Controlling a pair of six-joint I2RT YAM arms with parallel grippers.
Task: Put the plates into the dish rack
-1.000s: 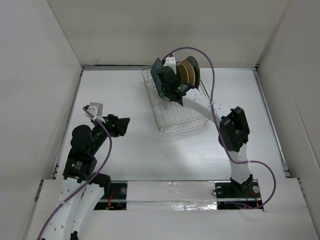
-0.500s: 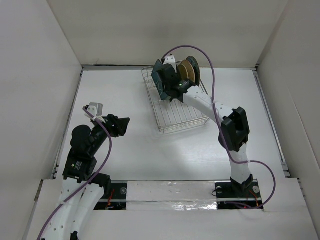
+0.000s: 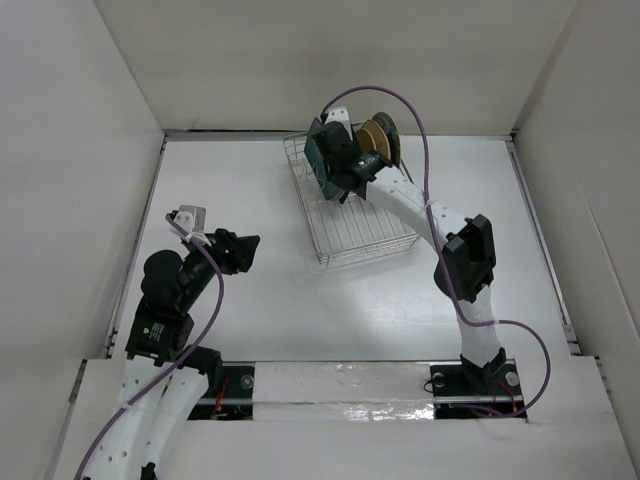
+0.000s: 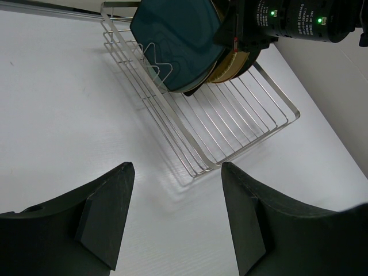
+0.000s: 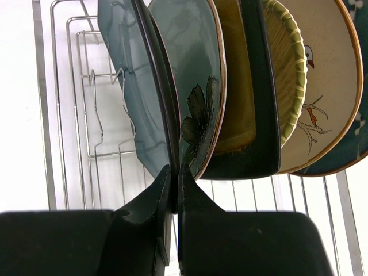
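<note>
Right wrist view: right tool [image 5: 172,178] grips the rim of the teal square plate [image 5: 129,86], upright in the dish rack [image 5: 46,144].

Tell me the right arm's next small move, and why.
Probably open the jaws and let go. The right gripper pinches the rim of the teal plate, which already stands upright in the dish rack beside the other plates, seemingly seated in its slot.
</note>
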